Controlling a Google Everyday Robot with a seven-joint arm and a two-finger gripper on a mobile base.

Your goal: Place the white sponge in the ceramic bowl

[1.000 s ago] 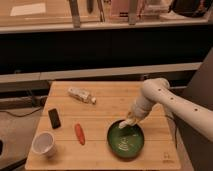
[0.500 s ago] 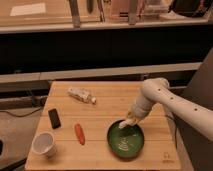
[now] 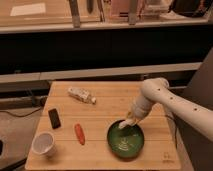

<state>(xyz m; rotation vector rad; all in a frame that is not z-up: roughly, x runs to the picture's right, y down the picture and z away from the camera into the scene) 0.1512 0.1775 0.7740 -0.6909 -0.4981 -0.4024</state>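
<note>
The ceramic bowl is round, dark green and glossy with pale marks inside. It stands on the wooden table at the front right. My gripper reaches down from the pale arm on the right and hangs just over the bowl's far rim. An off-white lump at its tip, the white sponge, sits right above the inside edge of the bowl. I cannot tell where the gripper ends and the sponge begins.
On the wooden table lie a pale plastic bottle at the back, a black flat object at the left, an orange-red carrot-like piece in the middle and a white cup at the front left. A dark counter stands behind.
</note>
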